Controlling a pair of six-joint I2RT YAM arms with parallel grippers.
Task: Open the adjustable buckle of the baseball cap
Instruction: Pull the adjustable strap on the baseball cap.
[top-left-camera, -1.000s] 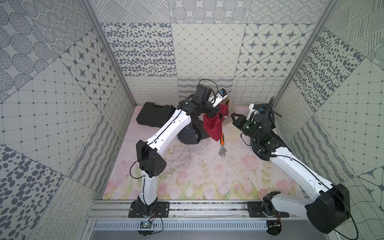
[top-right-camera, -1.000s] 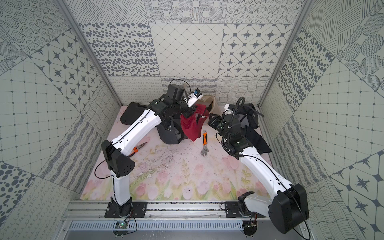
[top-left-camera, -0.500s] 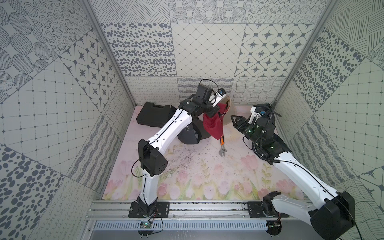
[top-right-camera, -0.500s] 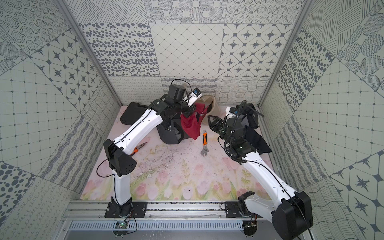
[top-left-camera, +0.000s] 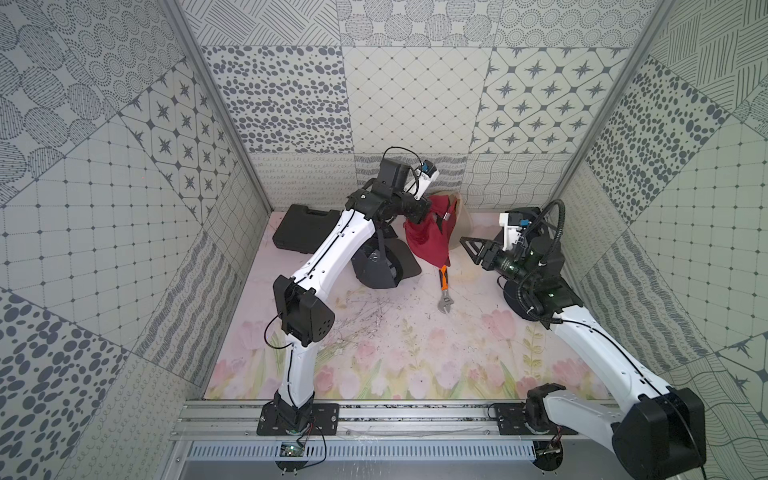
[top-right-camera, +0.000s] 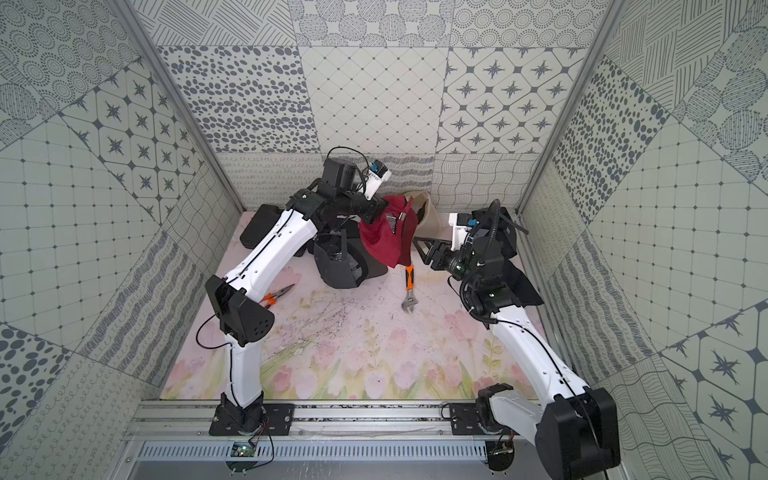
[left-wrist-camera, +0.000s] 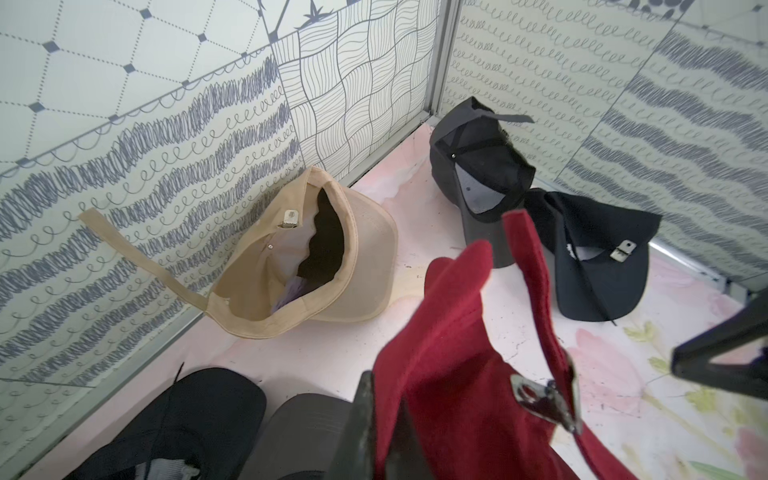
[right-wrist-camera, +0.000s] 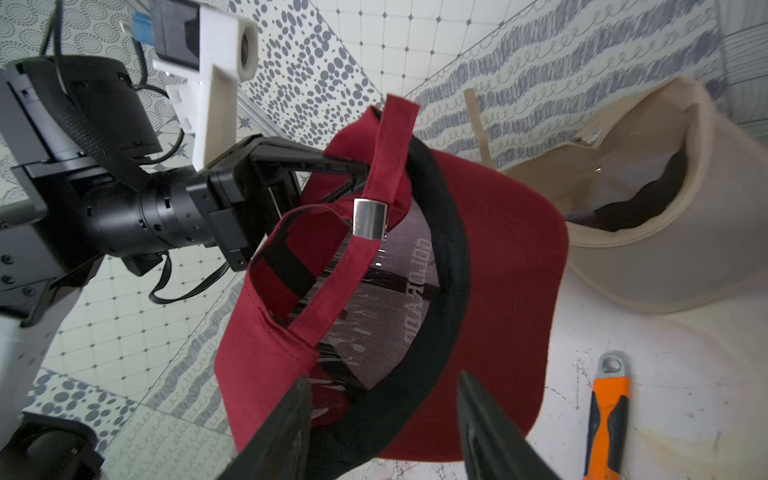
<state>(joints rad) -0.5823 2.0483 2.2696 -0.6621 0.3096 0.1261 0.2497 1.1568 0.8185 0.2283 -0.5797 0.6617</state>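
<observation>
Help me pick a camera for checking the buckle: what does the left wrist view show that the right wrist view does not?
Only the left wrist view shows a black cap in the corner and a second black cap beside it. Only the right wrist view shows the left hand clamped on the red cap, and an orange-handled wrench on the mat. Both show the red cap, its metal buckle and the tan cap.
</observation>
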